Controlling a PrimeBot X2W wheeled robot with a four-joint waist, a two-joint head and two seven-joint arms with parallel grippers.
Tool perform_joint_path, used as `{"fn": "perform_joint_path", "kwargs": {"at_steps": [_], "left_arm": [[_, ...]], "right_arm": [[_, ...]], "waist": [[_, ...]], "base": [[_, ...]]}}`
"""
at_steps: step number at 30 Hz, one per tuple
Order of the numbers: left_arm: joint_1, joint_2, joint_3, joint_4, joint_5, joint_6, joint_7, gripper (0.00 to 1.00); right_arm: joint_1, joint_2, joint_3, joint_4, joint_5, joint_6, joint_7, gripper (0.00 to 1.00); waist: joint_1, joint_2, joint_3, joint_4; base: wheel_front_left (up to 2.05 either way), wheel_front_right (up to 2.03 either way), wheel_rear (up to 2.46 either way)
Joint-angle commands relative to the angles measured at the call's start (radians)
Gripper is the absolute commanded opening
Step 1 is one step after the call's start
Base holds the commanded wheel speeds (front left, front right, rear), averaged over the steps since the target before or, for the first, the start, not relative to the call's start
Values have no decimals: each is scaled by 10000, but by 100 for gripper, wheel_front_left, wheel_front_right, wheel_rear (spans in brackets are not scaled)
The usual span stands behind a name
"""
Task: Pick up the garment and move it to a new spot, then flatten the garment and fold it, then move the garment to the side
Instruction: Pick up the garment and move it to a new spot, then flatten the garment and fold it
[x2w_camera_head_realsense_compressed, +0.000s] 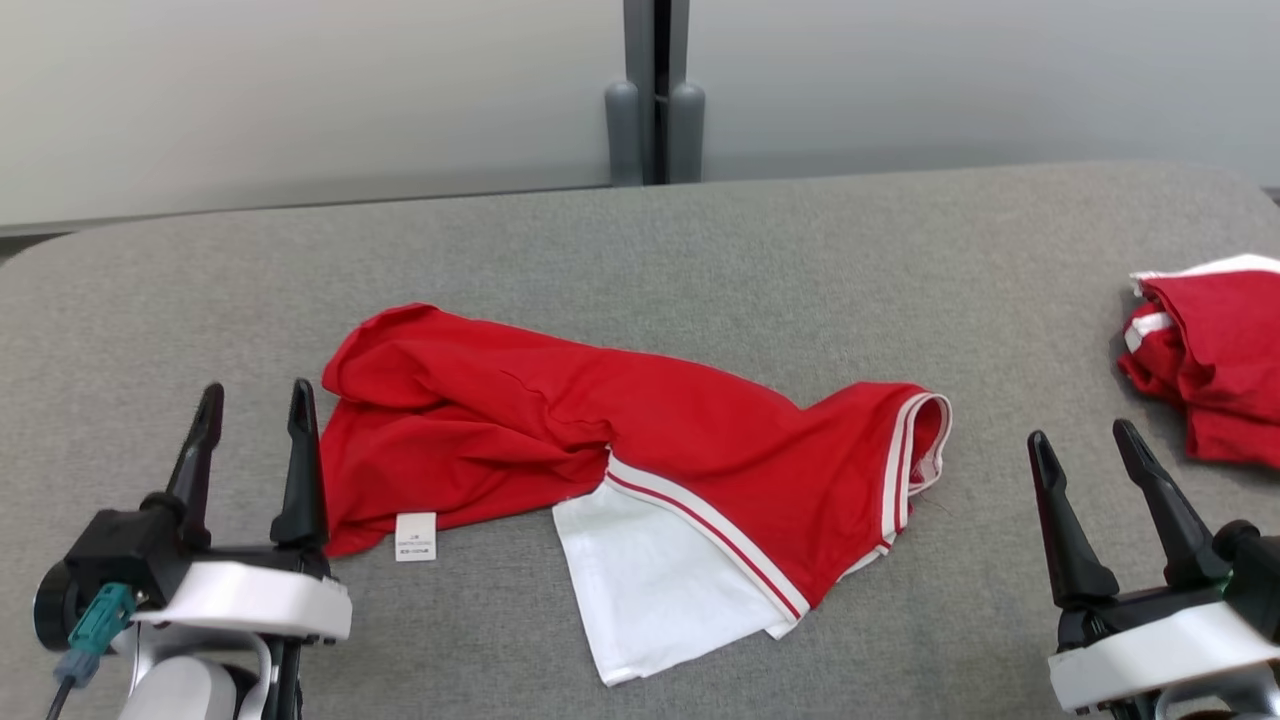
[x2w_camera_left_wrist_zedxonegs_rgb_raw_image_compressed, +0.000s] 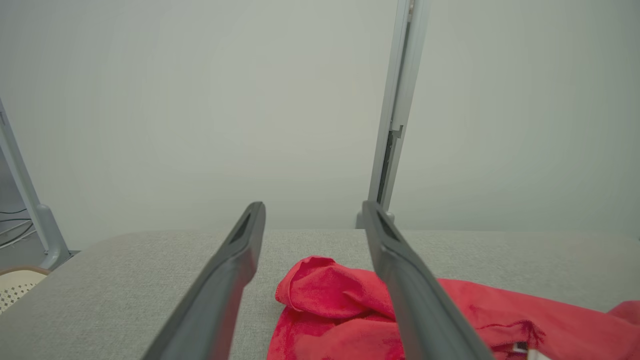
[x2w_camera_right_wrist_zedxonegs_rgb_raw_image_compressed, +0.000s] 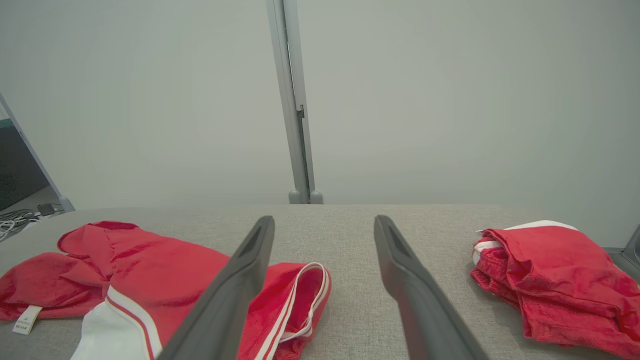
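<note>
One broad grey fabric-covered table (x2w_camera_head_realsense_compressed: 700, 250) takes up most of the head view, its far corners rounded. Pale wall panels (x2w_camera_head_realsense_compressed: 300, 90) stand behind it, joined at a grey upright post (x2w_camera_head_realsense_compressed: 655, 90).

On the middle of the table, somewhat toward the robot's left, lies the garment (x2w_camera_head_realsense_compressed: 560, 420). It is a red piece, loosely spread and rumpled rather than flat, running from a bunched end at the left to an open end at the right. A second red garment (x2w_camera_head_realsense_compressed: 1215, 370), folded into a compact pile with white edging, sits at the table's right edge, well apart from the first.

The left gripper (x2w_camera_head_realsense_compressed: 257, 390) stands at the lower left, its two dark fingers spread apart and holding nothing. Its inner finger is just beside the garment's left edge; whether it touches the cloth is unclear. In the left wrist view the red cloth lies beyond the fingers, partly behind one of them. The right gripper (x2w_camera_head_realsense_compressed: 1080, 432) stands at the lower right, fingers likewise apart and empty, over bare table between the two red pieces.

A white panel (x2w_camera_head_realsense_compressed: 650, 580) of the garment spreads out on the near side, bordered by a white-and-red stripe. The cuff (x2w_camera_head_realsense_compressed: 920, 450) at the right end has white banding and gapes open. A small white label (x2w_camera_head_realsense_compressed: 415, 536) lies at the near-left hem.
</note>
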Motion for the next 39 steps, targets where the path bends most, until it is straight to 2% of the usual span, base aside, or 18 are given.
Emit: {"fn": "perform_joint_path", "kwargs": {"at_steps": [1, 8, 18, 39], "left_arm": [[237, 74, 25, -161, -34, -2, 41, 100], [1242, 464, -32, -754, -114, -23, 487, 100], [2315, 568, -271, -1663, -35, 340, 1123, 100], [2447, 648, -488, -2201, 45, 635, 1488, 100]], "right_arm": [[163, -27, -30, -18, -7, -1, 41, 100], [741, -24, -88, -52, -25, -1, 279, 100], [1317, 65, -261, -213, -109, -1, 577, 100], [1254, 114, -249, -382, -169, -1, 714, 100]], "waist": [[-1, 0, -355, 258], [-1, 0, -956, 410], [-1, 0, -1516, 443], [-1, 0, -1433, 564]], "base": [[0, 0, 0], [0, 0, 0], [0, 0, 0], [0, 0, 0]]}}
